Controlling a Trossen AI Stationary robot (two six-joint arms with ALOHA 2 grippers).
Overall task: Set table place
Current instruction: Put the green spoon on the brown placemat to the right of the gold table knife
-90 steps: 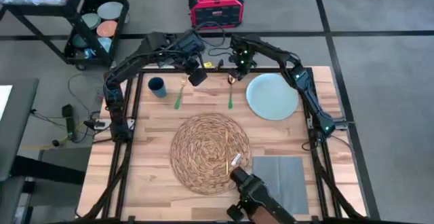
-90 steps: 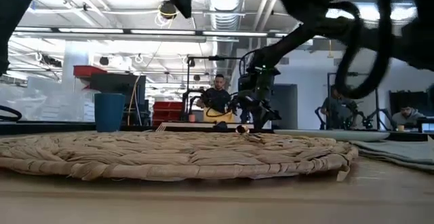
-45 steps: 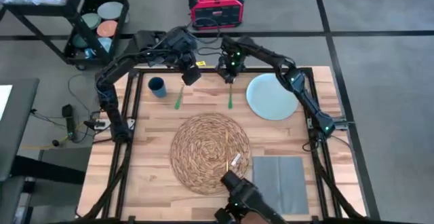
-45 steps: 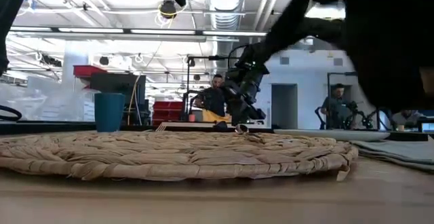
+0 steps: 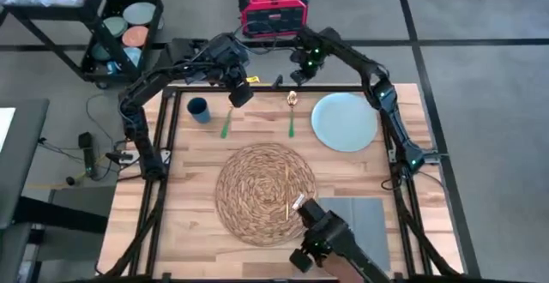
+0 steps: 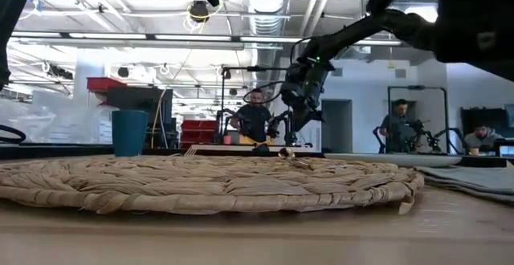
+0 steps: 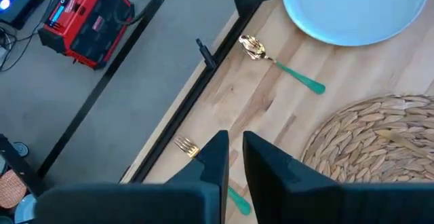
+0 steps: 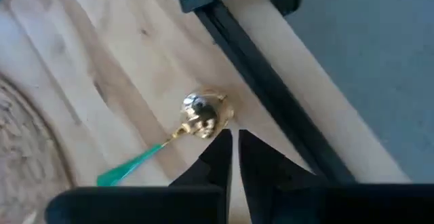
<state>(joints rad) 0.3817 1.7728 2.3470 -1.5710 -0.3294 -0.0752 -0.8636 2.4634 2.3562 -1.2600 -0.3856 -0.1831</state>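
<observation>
2 grippers hang over the far edge of the table [image 5: 193,223], both with fingers nearly together and empty; nearest lie the grey napkin [image 5: 356,227], soft and best pinched at a corner, and the stiff woven mat [image 5: 265,192]. Beyond them the left gripper [image 5: 238,95] is above the fork [image 5: 226,123] and the right gripper [image 5: 301,71] just past the spoon [image 5: 292,116], both thin, light and slippery, best gripped at the green handle. Beside them, the breakable plate [image 5: 345,122] is bare, and I cannot tell what the blue cup [image 5: 199,110] holds.
</observation>
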